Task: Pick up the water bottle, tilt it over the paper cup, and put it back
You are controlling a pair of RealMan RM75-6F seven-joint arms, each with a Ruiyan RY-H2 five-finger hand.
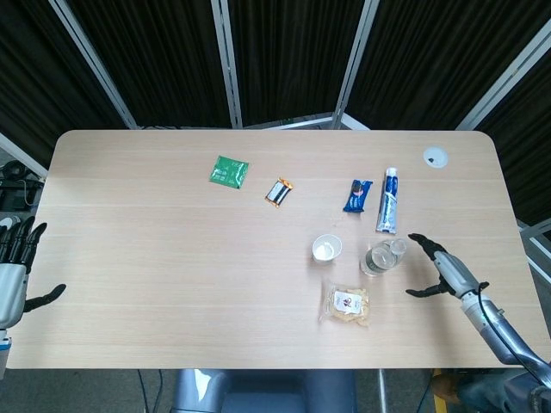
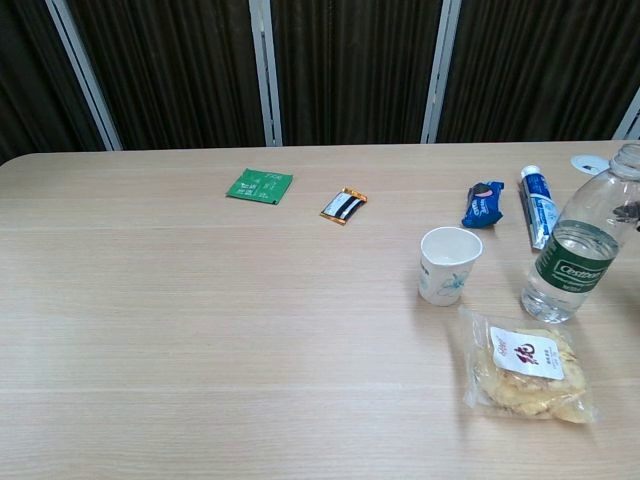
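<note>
Dark curtains are hanging behind our table [image 1: 172, 258]. We are bringing our right hand [image 1: 441, 270], fingers spread and empty, toward the bottle [image 2: 583, 248], standing just right of the cup [image 2: 448, 264]; we should be wrapping its middle, upright.

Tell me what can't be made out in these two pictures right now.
- Right hand: chest view shows only a dark sliver at the right edge.
- Left hand: cut off by the left edge in the head view; absent from the chest view.
- Water bottle: mouth clipped by the right edge in the chest view.
- Snack bag label: too small to read in either view.
</note>
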